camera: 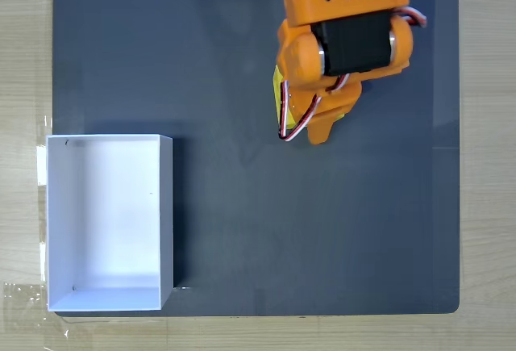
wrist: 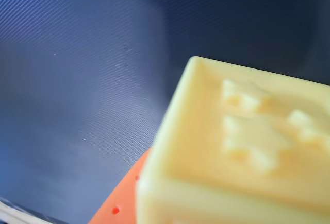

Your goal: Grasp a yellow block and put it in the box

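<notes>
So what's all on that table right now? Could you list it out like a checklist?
Surface: dark grey mat on a light wood table.
Job's things: yellow block close against the wrist camera, an orange finger beside it; in the fixed view only a yellow sliver under the arm. White box at lower left, empty.
Clutter: nothing seen.
Gripper: orange, over the mat; open or shut cannot be told.
Cables: red, white and black wires along the arm.
Surroundings: clear tape at the box's corner.

Legible text: none. I read only raised star-like shapes, blurred, on the yellow block (wrist: 242, 147); no lettering.
</notes>
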`<state>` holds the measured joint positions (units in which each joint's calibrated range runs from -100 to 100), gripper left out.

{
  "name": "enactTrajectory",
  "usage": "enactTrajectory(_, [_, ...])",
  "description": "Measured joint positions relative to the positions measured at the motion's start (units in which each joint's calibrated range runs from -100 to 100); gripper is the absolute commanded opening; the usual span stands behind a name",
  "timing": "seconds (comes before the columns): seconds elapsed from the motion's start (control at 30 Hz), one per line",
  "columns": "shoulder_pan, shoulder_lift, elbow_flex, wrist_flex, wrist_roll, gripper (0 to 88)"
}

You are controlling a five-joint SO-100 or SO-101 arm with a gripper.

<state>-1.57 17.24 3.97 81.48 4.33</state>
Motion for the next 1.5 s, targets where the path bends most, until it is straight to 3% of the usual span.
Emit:
enactTrajectory(0.1, [0.0, -0.1, 0.0, -0.9, -0.1, 16.3])
enactTrajectory(0.33, [-0.1, 0.0, -2.5, -1.6, 0.2, 15.4])
enactTrajectory(0.63, [1.7, 0.3, -28.6, -1.6, -3.5, 15.2])
enactTrajectory(0.9, [9.4, 0.6, -50.2, -4.4, -7.4, 15.2])
enactTrajectory(1.17, [21.1, 0.9, -51.4, -16.6, -8.3, 15.2])
enactTrajectory(1.5, [29.5, 7.8, -47.7, -18.1, -6.4, 15.2])
